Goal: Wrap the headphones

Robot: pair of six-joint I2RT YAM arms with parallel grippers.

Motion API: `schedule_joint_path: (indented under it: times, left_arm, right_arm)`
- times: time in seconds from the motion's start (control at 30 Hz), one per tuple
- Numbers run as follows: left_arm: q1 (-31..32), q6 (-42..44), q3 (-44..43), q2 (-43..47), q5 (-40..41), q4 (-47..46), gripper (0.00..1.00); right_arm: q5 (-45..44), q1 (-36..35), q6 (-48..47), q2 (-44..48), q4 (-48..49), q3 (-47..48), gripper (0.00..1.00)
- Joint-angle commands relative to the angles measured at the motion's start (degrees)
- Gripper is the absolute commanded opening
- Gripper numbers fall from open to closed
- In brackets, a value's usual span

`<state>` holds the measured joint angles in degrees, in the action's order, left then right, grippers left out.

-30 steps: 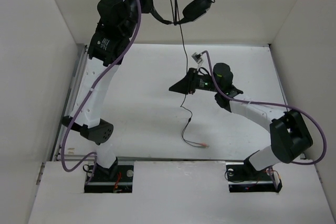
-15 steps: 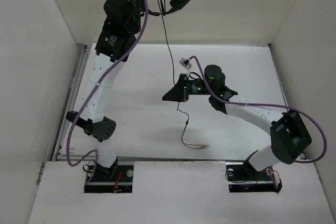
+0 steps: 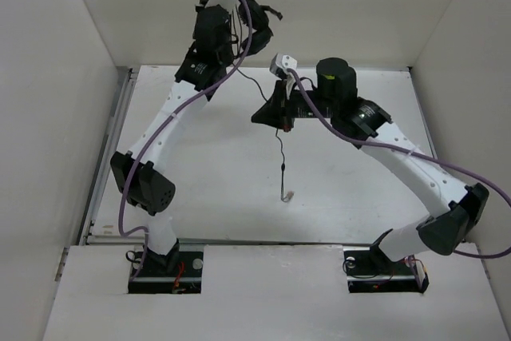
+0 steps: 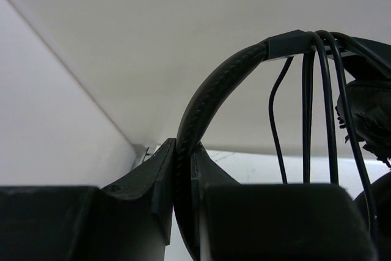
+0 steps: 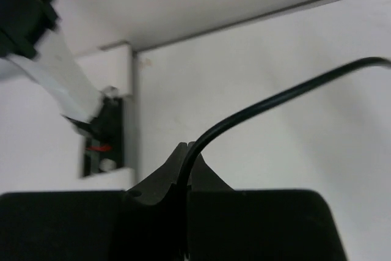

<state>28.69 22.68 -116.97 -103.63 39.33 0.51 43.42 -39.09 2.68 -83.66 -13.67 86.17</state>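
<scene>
Small black over-ear headphones [image 3: 257, 21] are held aloft just left of centre, the padded headband [image 4: 208, 96] clamped by the left gripper [image 4: 183, 154] and the thin dark cable [image 5: 275, 99] pinched by the right gripper [image 5: 185, 154]; the cable could be pulled free by excess tension, loosening the wound turns.

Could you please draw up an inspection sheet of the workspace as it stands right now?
Surface: white table, bare where visible.
Job's things: headphones held up off the table by the headband. Strands of the cable are draped over the headband. The rest runs to the right gripper, then hangs down to the reddish plug. Whether the plug touches the table cannot be told.
Clutter: nothing seen.
Grippers: left gripper shut on the headband; right gripper shut on the cable.
Cables: purple robot cables run along both arms.
Surroundings: white walls on three sides.
</scene>
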Motion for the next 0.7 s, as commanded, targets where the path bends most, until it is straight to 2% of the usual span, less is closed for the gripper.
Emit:
schedule_joint_path:
  times: [0.0,0.2,0.3,0.4,0.53,0.67]
  left_arm:
    - [-0.17,3.69,4.10,6.25,2.15,-9.39,0.00]
    - [2.81,4.31,13.59,9.59,0.49,-7.73,0.00]
    - [4.75,4.39,17.03,11.52,-0.66,-6.76,0.00]
    - [6.59,4.22,19.49,13.19,-2.06,-4.21,0.00]
    - [8.79,3.43,21.16,14.69,-5.40,0.27,0.00]
    - [10.29,1.76,21.69,15.65,-9.79,4.93,0.00]
  right_arm:
    - [-14.04,-0.33,-26.55,2.80,-16.99,8.04,0.00]
    - [-32.05,2.31,-44.57,2.18,-17.89,13.32,0.00]
    - [-43.38,2.92,-53.71,2.53,-11.84,11.05,0.00]
    - [-52.27,4.24,-63.20,2.89,-1.83,6.83,0.00]
    - [-58.35,7.14,-72.54,2.27,11.71,2.95,0.00]
    - [-58.62,9.16,-72.64,1.48,15.34,4.61,0.00]
